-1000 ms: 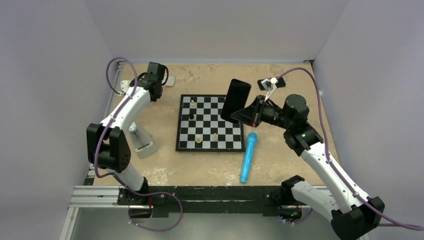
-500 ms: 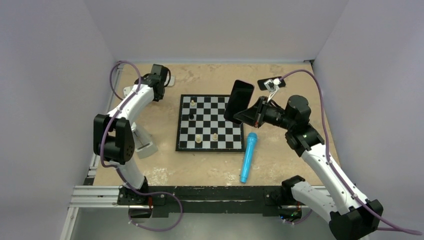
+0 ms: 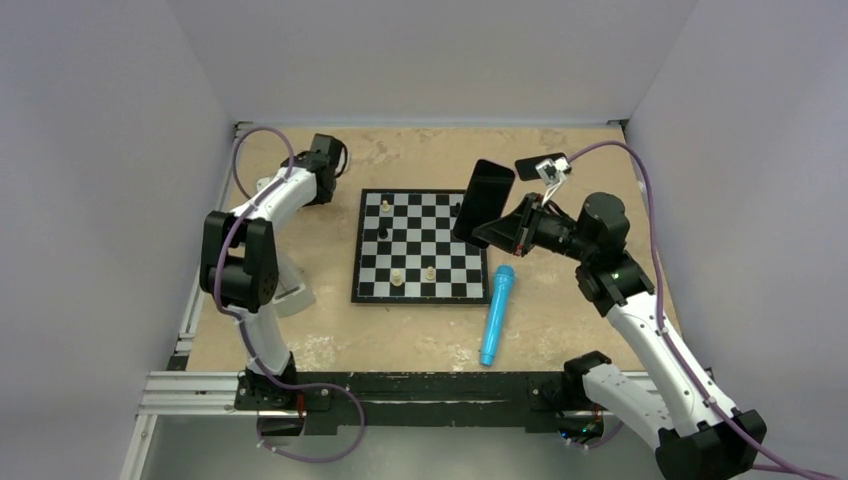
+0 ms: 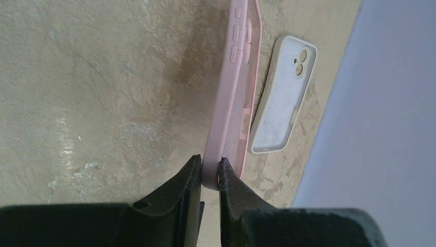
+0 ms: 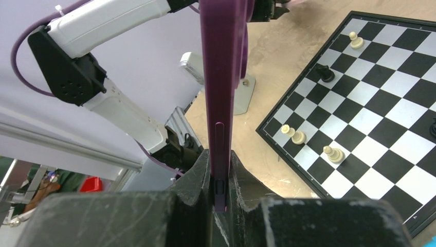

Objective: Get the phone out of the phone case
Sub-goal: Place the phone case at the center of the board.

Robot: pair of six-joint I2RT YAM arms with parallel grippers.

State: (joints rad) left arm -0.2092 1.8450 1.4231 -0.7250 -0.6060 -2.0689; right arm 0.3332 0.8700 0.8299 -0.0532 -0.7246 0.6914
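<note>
My right gripper (image 3: 503,232) is shut on the lower end of a dark purple phone (image 3: 483,202) and holds it upright in the air over the right edge of the chessboard. In the right wrist view the phone (image 5: 224,77) stands edge-on between the jaws of that gripper (image 5: 220,177). My left gripper (image 3: 326,163) is at the back left of the table. In the left wrist view it (image 4: 210,172) is shut on one end of a pink phone case (image 4: 234,98), held on edge just above the table. The case looks hollow, with no phone in it.
A white phone case (image 4: 283,103) lies flat by the back left wall, beside the pink one. The chessboard (image 3: 420,262) holds several pieces. A blue toy microphone (image 3: 497,315) lies right of it. A grey stand (image 3: 290,290) sits at the left, a small black device (image 3: 541,166) at the back right.
My right gripper has carried the phone slightly right and toward the back. My left arm has lowered its gripper toward the table at the back left, still holding the pink case.
</note>
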